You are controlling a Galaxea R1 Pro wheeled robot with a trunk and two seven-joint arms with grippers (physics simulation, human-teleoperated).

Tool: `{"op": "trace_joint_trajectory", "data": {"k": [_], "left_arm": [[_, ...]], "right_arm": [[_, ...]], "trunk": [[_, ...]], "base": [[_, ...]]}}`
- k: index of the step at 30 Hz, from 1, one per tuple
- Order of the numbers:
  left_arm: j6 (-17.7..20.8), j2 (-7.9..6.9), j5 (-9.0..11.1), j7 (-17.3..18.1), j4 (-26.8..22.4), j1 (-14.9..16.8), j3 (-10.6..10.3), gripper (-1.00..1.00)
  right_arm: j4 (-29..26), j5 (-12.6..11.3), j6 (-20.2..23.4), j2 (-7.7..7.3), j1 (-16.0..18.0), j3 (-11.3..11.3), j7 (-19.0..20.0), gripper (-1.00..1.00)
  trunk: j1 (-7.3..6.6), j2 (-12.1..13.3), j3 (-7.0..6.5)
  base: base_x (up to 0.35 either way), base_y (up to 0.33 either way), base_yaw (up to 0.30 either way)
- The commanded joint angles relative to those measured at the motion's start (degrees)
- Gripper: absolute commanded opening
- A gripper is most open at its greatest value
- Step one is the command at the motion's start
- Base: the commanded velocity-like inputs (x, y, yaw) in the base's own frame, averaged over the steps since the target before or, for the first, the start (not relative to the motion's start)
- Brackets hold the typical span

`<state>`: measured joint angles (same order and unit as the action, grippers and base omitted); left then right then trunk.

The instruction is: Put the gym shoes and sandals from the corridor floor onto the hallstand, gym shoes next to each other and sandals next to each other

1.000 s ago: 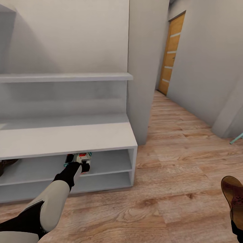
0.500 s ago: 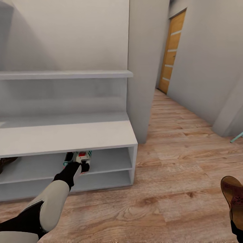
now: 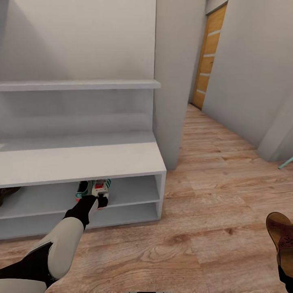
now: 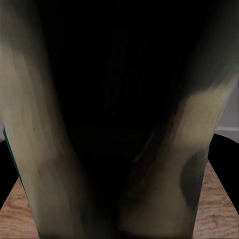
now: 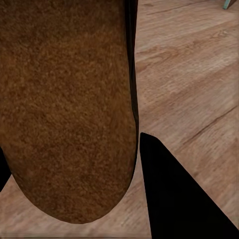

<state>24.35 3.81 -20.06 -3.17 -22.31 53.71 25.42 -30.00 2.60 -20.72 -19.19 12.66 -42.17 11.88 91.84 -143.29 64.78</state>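
Wood-plank corridor floor (image 3: 211, 228) fronts the hallstand (image 3: 81, 160). At lower left, the left gripper (image 3: 94, 194) grips a gym shoe (image 3: 99, 188) entering its upper low shelf. At lower right, a sandal (image 5: 64, 104) sits clamped between the right gripper's fingers (image 5: 174, 194), unplaced.

The left arm reaches forward and down — its pincer (image 3: 94, 195) clamps a gym shoe (image 3: 96, 187). The right pincer (image 3: 285, 272) grips a sandal (image 3: 280, 232).

Two gym shoes (image 3: 94, 189), two sandals (image 3: 282, 232) (image 3: 6, 193), one hallstand (image 3: 81, 158).
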Motion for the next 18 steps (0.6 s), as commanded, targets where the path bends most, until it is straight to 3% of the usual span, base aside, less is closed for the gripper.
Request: {"op": "trace_joint_trajectory", "data": {"k": [1, 18], "left_arm": [[0.26, 0.07, -0.06, -0.08, -0.11, 0.02, 0.23, -1.00], [0.17, 0.10, -0.06, -0.08, -0.03, -0.01, 0.15, -1.00]], "right_arm": [[0.04, 0.04, -0.11, 0.03, 0.08, -0.45, 0.60, -1.00], [0.03, 0.04, -0.11, 0.03, 0.08, -0.45, 0.60, -1.00]], "trunk": [[-0.02, -0.03, 0.11], [-0.02, -0.03, 0.32]], "base": [[0.000, 0.000, 0.000], [0.024, 0.000, 0.000]]}}
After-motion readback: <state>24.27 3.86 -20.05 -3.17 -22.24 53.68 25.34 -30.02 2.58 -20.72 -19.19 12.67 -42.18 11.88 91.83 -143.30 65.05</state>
